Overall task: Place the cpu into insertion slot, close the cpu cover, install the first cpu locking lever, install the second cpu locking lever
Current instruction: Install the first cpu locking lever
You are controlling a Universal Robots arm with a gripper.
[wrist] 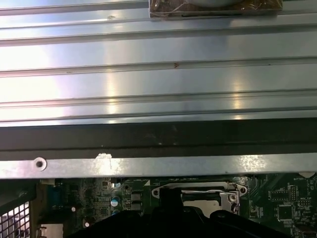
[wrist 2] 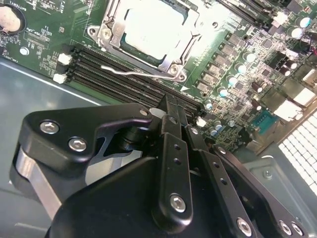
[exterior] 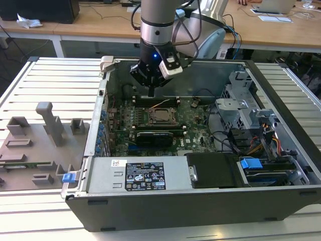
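Open computer case (exterior: 281, 198) on slatted metal table (exterior: 55, 75), grey fixture tray (exterior: 30, 150) beside it, wooden desks (exterior: 90, 22) behind

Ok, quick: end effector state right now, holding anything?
End effector: shut, fingers together, holding nothing; it hovers above the memory slots beside the cpu cover, which is down over the cpu.

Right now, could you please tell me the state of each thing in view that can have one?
cpu: seated in the insertion slot.
cpu cover: closed over the cpu.
locking lever: sticking up at an angle beside the cover, not hooked.
gripper: hangs above the board, behind the socket, carrying nothing.
computer case: side panel off, interior open.
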